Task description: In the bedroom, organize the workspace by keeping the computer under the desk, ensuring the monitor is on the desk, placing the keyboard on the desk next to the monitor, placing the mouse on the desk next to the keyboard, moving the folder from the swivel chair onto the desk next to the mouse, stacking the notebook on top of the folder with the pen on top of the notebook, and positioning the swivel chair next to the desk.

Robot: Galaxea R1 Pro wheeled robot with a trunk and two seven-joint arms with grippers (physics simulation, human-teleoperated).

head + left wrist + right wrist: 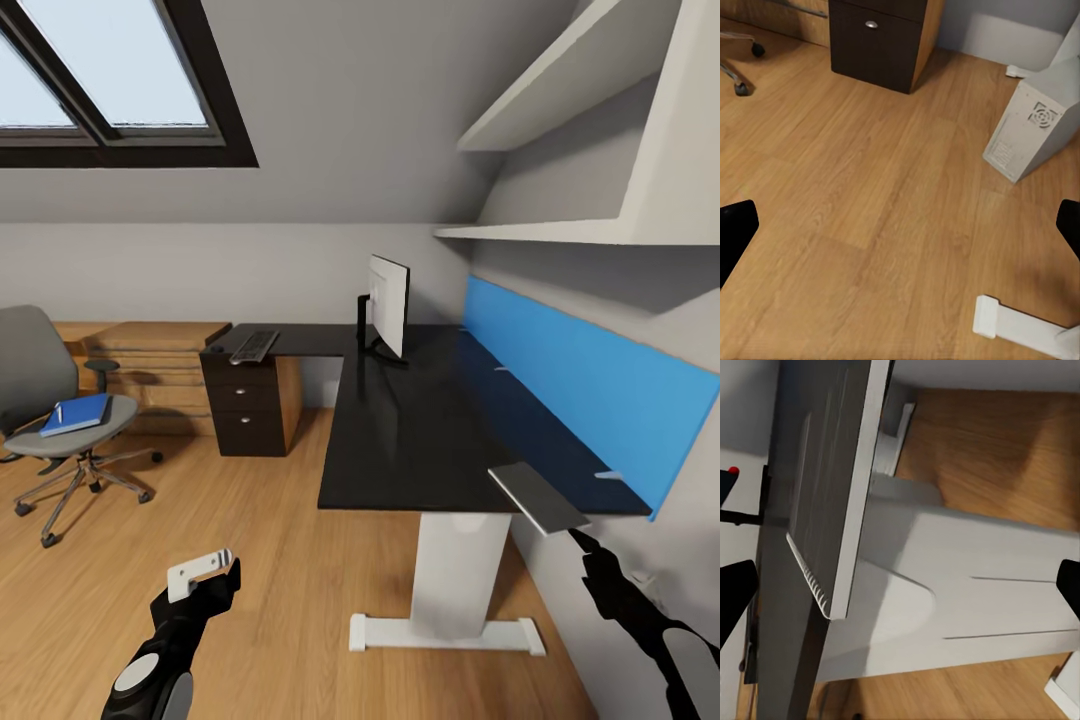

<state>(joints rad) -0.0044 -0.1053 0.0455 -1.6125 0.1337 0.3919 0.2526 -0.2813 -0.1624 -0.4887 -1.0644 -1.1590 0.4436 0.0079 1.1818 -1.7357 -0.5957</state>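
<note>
The black L-shaped desk [400, 440] carries the monitor [388, 305] near its corner and the keyboard [254, 346] on its left wing above the drawer unit [245, 410]. At the left stands the swivel chair [35, 370], with the blue folder [77, 414] on its seat and the white pen [59, 412] lying on the folder. The dark grey notebook [538, 497] is at the desk's front right edge, just ahead of my right gripper [580, 538]. That gripper's fingers [735, 596] stand wide apart, with the notebook [825, 487] seen edge-on between them. My left gripper [205, 578] is open over bare floor. The computer [1031, 127] stands on the floor.
A light wooden dresser [150, 370] stands behind the chair. The desk's white leg [455, 575] and foot [1020, 326] are close ahead. A blue back panel [590, 390] and white wall shelves [580, 230] run along the right. Wood floor [230, 540] lies between me and the chair.
</note>
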